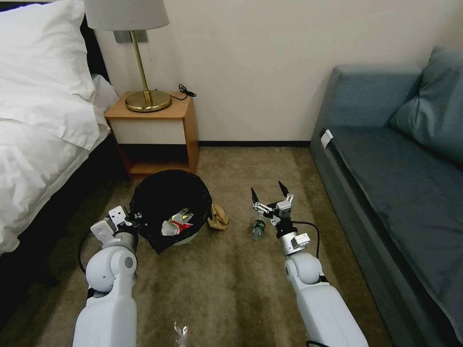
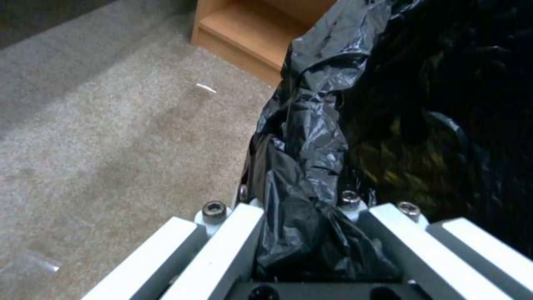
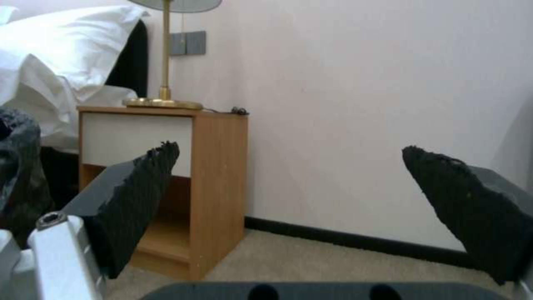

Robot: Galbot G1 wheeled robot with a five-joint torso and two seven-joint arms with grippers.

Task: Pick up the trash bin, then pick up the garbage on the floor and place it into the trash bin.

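The trash bin (image 1: 159,202), white with a black bag liner (image 2: 316,125) over its rim, stands tipped toward me in front of the nightstand. My left gripper (image 1: 131,220) (image 2: 297,208) is shut on the bin's near-left rim and liner. Inside lie a red-and-white carton (image 1: 182,223) and a gold wrapper (image 1: 179,214). A tan paper wad (image 1: 219,217) rests on the carpet against the bin's right side. A small clear bottle (image 1: 257,230) lies right of that. My right gripper (image 1: 269,192) (image 3: 289,166) hovers open just above and beyond the bottle, holding nothing.
A bed (image 1: 43,120) lies along the left. The wooden nightstand (image 1: 154,130) (image 3: 166,166) with a brass lamp (image 1: 144,72) stands against the wall. A grey-blue sofa (image 1: 395,159) runs down the right. A clear plastic scrap (image 1: 181,331) lies on the carpet near me.
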